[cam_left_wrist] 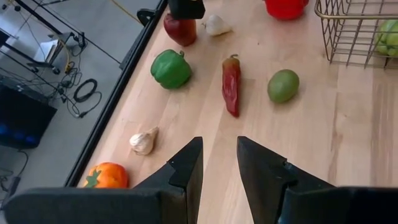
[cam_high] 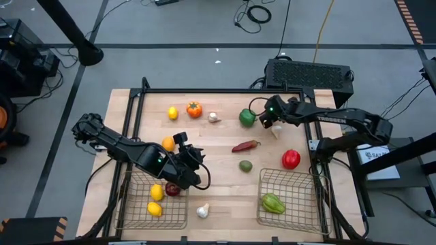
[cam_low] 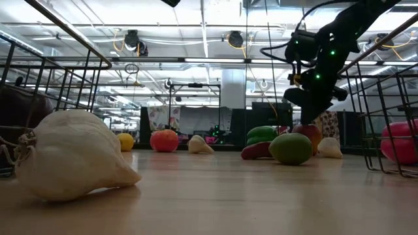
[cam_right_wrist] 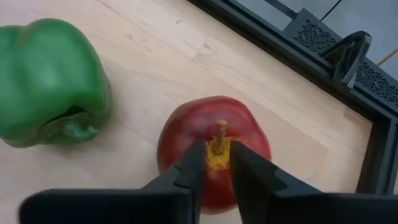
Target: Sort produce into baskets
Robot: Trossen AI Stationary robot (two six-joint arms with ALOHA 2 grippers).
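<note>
1. Two end effectors here: the right end effector (cam_right_wrist: 215,163) is down at the far side of the counter (cam_high: 225,197), fingers closing over the stem of a red apple (cam_right_wrist: 214,149) beside a green pepper (cam_right_wrist: 53,81), probably to lift it
2. Left end effector (cam_left_wrist: 219,163) hovers over the table by the near-left basket (cam_high: 136,216), fingers slightly apart and empty, seemingly just waiting its turn

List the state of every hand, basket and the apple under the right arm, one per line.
Right hand: closing over the stem of the red apple, which sits on the table.
Left hand: slightly open, empty, above the table.
Left basket: upright, holds two lemons and a dark red fruit.
Right basket: upright, holds one green pepper.
</note>
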